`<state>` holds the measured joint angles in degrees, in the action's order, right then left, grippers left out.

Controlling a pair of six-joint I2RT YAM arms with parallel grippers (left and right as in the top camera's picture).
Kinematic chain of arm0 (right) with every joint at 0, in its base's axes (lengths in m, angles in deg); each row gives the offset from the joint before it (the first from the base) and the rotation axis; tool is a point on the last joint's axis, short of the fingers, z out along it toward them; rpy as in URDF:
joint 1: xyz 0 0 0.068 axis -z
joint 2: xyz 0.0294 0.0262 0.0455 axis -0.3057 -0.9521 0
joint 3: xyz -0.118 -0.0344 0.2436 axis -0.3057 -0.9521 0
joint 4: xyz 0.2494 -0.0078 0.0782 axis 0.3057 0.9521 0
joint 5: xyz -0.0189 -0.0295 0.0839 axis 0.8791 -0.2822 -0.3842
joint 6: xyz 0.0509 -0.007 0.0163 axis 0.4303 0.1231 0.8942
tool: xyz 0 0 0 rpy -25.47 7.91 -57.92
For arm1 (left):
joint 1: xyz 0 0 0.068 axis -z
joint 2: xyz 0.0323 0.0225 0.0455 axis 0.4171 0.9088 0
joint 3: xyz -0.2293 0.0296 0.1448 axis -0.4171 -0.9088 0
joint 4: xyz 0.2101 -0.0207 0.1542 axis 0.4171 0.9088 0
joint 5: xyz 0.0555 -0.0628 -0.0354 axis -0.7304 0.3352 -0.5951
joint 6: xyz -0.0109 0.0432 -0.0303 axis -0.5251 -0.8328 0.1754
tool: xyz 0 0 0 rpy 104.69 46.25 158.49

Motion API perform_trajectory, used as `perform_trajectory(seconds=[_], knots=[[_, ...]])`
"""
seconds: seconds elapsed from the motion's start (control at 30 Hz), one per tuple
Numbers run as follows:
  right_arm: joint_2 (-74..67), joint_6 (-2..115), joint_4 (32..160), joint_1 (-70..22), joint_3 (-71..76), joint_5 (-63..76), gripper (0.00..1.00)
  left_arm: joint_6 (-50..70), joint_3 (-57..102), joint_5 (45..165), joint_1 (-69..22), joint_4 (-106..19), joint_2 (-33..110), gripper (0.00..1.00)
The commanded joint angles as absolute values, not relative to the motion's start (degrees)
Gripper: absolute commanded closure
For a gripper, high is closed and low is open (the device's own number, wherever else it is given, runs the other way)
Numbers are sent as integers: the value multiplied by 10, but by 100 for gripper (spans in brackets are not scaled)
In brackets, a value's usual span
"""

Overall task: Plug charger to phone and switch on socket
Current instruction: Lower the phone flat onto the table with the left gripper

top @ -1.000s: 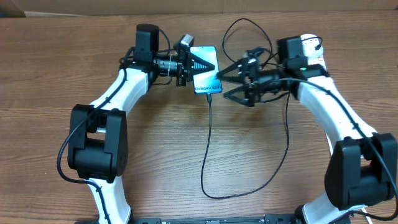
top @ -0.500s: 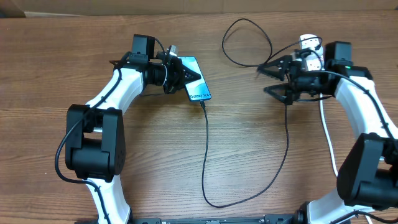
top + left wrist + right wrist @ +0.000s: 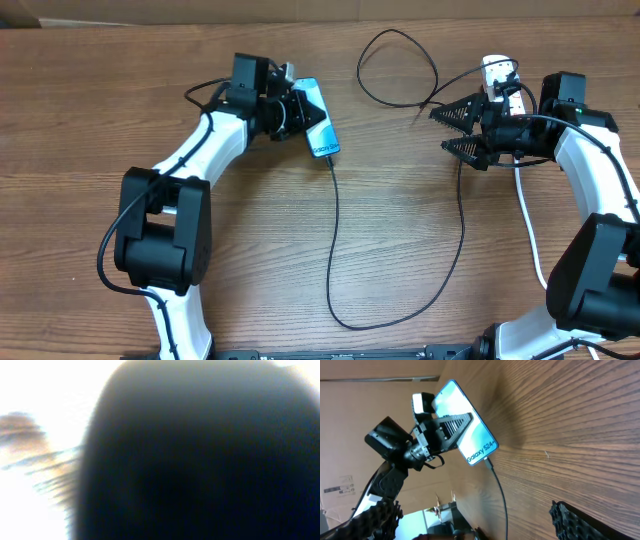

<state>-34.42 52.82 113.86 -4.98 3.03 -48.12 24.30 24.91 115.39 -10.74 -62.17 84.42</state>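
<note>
1. Phone [image 3: 324,140]: it sits at the far left-centre of the table [image 3: 250,260], clamped in the left gripper [image 3: 303,113], whose fingers are closed across its lit screen. The right wrist view shows it tilted and apparently raised off the wood. The left wrist view is a dark blur and adds nothing.
2. Charger cable [image 3: 335,240]: its small tip [image 3: 331,160] meets the phone's lower edge and looks seated in the port. From there the cable runs toward the near edge, loops, and climbs to the right.
3. Right gripper [image 3: 440,130]: its jaws are spread wide and hold nothing, with the cable passing just beside them.
4. Socket [image 3: 500,72]: the white strip lies at the far right, just beside the right gripper and partly hidden by that arm. Its white cord [image 3: 527,225] trails toward the near edge.
5. Step in hand, as I judge it: plugging in looks done, and laying the phone down remains before switching on.
6. Next move: the left gripper must lower the phone to the table, then the right gripper must reach the socket's switch and press it with one fingertip. The switch itself is not visible, so careful aim is needed, and the phone should be kept steady.
</note>
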Motion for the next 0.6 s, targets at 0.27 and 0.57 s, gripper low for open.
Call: perform_trajectory(seconds=[0.27,0.57], knots=[[-337,497,1167,-49,36,-463,3,320,253,1324,-100,-747,945,96],[-337,482,1179,-49,36,-456,4,350,253,1355,-100,-797,981,96]])
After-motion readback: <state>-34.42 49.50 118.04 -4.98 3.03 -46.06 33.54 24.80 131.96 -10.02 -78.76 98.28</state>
